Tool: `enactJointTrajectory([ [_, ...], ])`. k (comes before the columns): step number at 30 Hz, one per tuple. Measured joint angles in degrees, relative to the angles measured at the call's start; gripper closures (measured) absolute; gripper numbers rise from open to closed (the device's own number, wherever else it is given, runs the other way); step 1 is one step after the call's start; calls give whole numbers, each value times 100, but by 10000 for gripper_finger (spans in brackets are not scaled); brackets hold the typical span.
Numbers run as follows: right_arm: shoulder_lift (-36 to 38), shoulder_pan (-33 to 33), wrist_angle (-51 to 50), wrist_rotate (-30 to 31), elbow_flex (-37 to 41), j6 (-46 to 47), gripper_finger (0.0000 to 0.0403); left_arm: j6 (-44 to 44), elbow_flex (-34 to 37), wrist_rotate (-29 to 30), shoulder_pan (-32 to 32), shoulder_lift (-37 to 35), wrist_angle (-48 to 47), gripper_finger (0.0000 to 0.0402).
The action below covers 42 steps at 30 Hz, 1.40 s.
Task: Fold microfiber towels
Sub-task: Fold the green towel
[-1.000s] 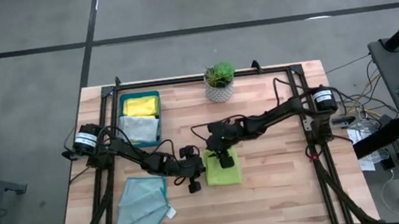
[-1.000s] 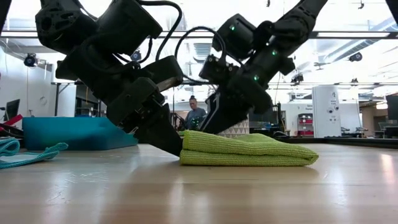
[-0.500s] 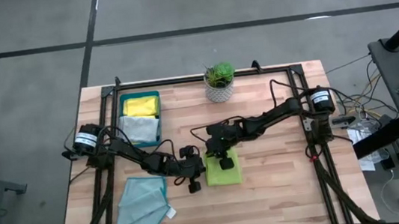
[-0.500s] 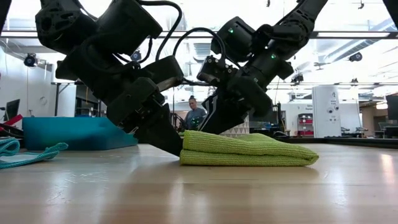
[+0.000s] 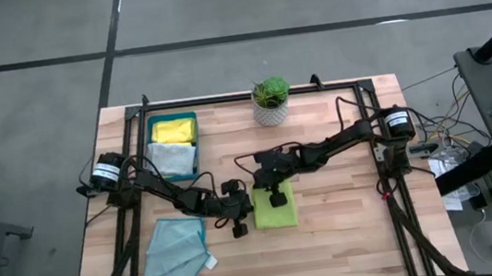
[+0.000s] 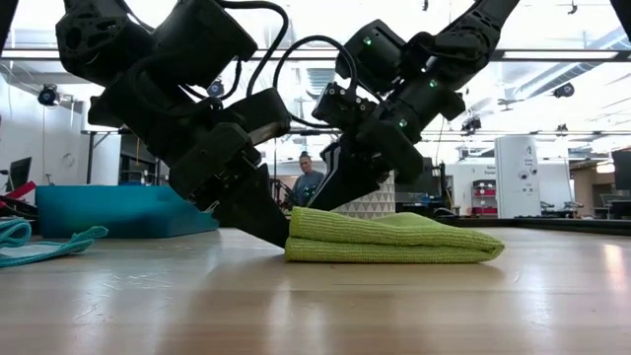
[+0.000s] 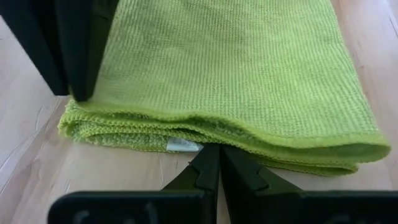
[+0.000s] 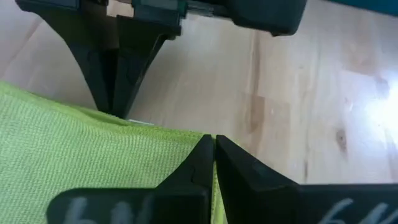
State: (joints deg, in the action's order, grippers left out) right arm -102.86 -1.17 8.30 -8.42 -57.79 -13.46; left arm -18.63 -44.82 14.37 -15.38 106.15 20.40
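A lime green microfiber towel (image 5: 276, 211) lies folded in several layers mid-table, also shown in the low view (image 6: 394, 237). My left gripper (image 5: 247, 208) is shut at the towel's left edge, its tips low by the table (image 6: 285, 243). My right gripper (image 6: 314, 204) is shut over the towel's top, near the far left corner. A light teal towel (image 5: 176, 256) with a white tag lies spread flat at the near left. A yellow towel (image 5: 174, 129) and a pale grey one (image 5: 171, 158) lie in the teal tray (image 5: 196, 144). My left gripper meets the towel's left edge (image 7: 205, 142) with its shut fingertips, beside the small white tag (image 7: 182, 145). It comes slanting down from the table's left. Whether any cloth is caught between the tips, I cannot tell. The towel lies flat on the table. My right gripper rests its shut fingertips (image 7: 79, 93) on the towel's top layer near the far left corner (image 8: 186, 142). It slants down from the far right. Whether a layer is pinched between the tips, I cannot tell. The towel stays flat.
A small potted plant (image 5: 270, 100) stands at the far edge, mid-table. The teal tray sits at the far left (image 6: 118, 210). A black frame (image 5: 378, 155) runs along the table's sides. Bare wood lies to the right of and nearer than the green towel.
My right gripper has shut its fingers over the green towel's top and tipped slightly, staying in place. The towel has kept its shape.
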Motion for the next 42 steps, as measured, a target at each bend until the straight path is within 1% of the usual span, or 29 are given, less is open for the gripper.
enactJointTrajectory([
  [5, 10, 0, -21, 278, -107, -7, 394, 0, 0, 0, 2, 0, 0, 398],
  [14, -23, 0, -35, 394, -154, 50, 394, -1, 0, 0, 2, 0, 0, 398],
  [20, -130, 4, 185, 401, -141, 320, 394, 0, 0, 0, 2, 0, -2, 398],
  [27, -493, 4, 284, 403, -196, 449, 394, 0, 0, 0, 2, 0, -2, 398],
  [33, -504, 4, 394, 389, -196, 625, 394, -10, 0, 0, 4, 0, -2, 398],
  [37, -501, 4, 402, 284, -198, 652, 378, -27, 0, -6, 3, 0, 0, 390],
  [42, -499, 4, 402, 257, -198, 753, 334, -48, -13, -34, 2, 0, -4, 353],
])
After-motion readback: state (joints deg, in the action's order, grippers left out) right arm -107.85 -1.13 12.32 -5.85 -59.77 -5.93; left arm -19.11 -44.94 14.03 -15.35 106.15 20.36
